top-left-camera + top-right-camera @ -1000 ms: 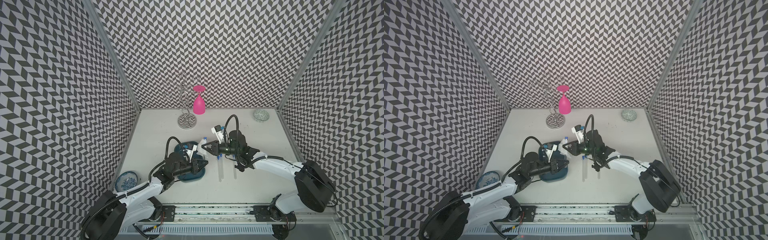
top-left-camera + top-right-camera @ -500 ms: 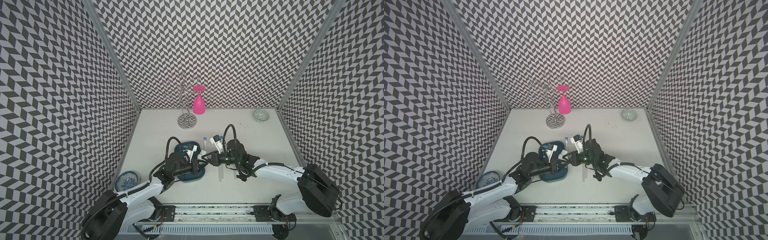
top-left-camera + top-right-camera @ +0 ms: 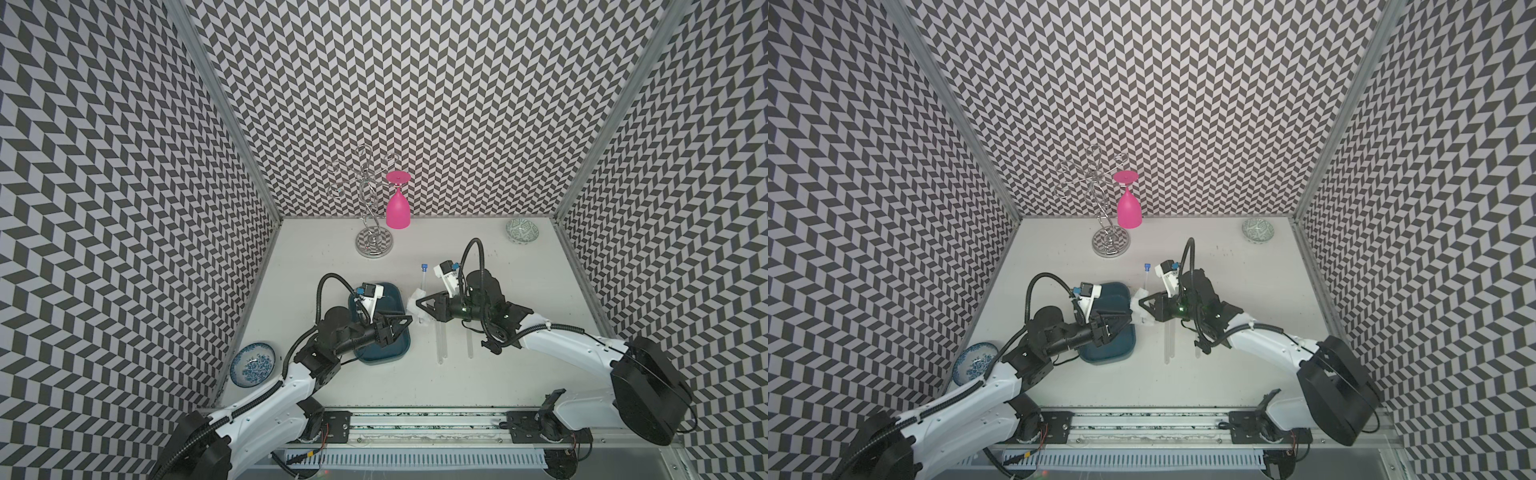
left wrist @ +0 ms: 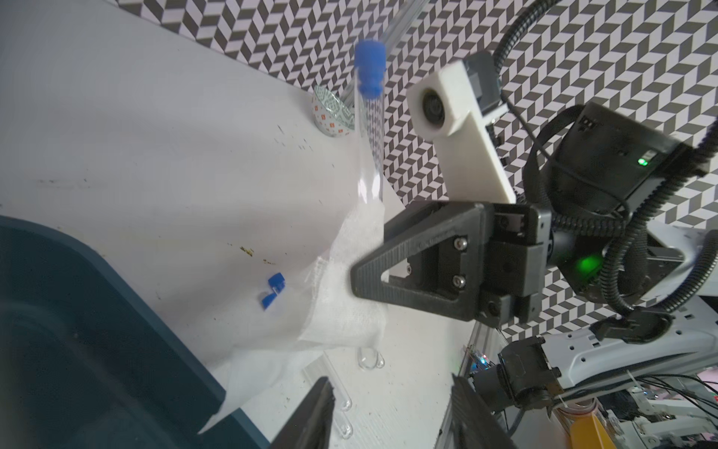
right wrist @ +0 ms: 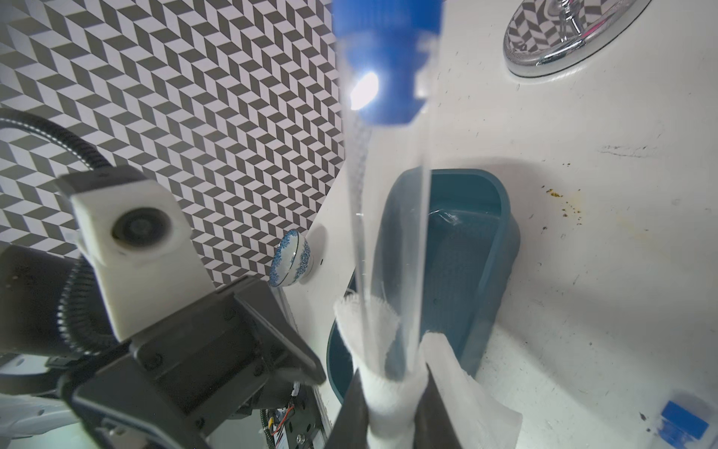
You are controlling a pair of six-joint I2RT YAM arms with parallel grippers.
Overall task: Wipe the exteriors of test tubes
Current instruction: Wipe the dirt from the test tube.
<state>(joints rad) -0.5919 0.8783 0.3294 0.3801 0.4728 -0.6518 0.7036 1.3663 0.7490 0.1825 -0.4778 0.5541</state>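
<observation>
The right gripper (image 5: pixel 390 388) is pinching a crumpled white tissue (image 4: pixel 342 295), its jaws closed nearly together on the cloth. The tissue is wrapping the lower part of a long clear test tube with a blue cap (image 4: pixel 369 155). This tube is standing nearly upright, cap uppermost, with its round bottom poking out below the tissue. It is sitting just beside the right rim of a dark teal rounded plastic tray (image 3: pixel 395 303), near the middle of the worktop.

The left gripper (image 3: pixel 403 326) is hovering over that same rim. Its jaws are standing well apart with nothing between them, and its tips are pointing at the tissue, just short of it. The part of the tray not hidden by the left arm is showing only its bare teal floor.

Three more capped clear tubes are lying flat on the white worktop, running toward its front edge. Two of them (image 3: pixel 440 345) are lying side by side, and one (image 3: pixel 470 345) is lying apart, partly under the right arm.

A blue-and-white patterned bowl (image 3: pixel 252 365) is leaning at the left edge near the front corner, and a green patterned bowl (image 3: pixel 522 231) is sitting in the far right corner. Whether either is holding anything cannot be told. Near the far edge a pink stemmed glass (image 3: pixel 397 212) is hanging upside down from a chrome wire stand (image 3: pixel 374 247).
</observation>
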